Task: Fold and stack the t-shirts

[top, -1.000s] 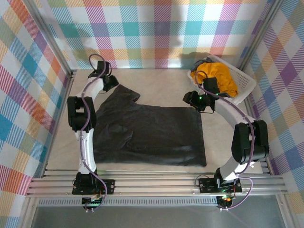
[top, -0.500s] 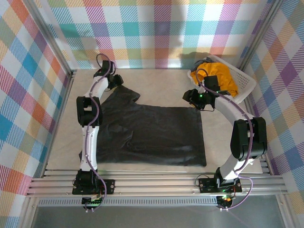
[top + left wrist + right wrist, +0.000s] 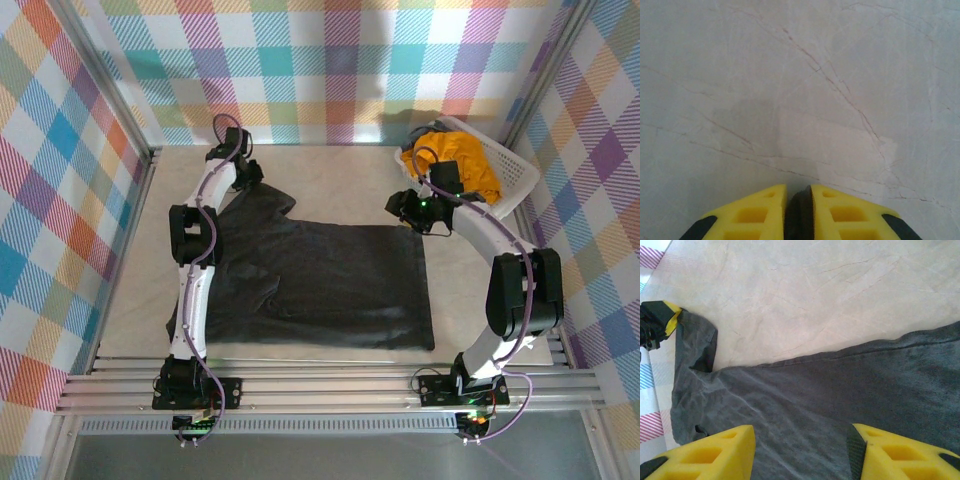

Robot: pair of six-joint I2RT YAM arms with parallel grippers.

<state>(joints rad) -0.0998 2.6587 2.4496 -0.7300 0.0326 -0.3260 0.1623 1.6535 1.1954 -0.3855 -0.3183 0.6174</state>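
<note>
Sitting at grey t-shirt's (image 3: 330, 285) far corners

Left gripper (image 3: 797, 189) pressed together at its left sleeve tip, seen from right wrist; left wrist sees bare table (image 3: 800, 75). Right gripper (image 3: 800, 432) spread over its far-right edge. Mustard t-shirt (image 3: 468, 162) in basket (image 3: 522, 172), right of it.

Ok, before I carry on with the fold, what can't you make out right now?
1. Left gripper, left wrist view: fingers nearly together with a dark strip between; sleeve cloth or their own pads, I cannot tell.
2. Grey t-shirt, top view: its left edge lies under the left arm.
3. Yellow t-shirt, top view: bunched in the basket, partly behind the right arm; shape unreadable.
</note>
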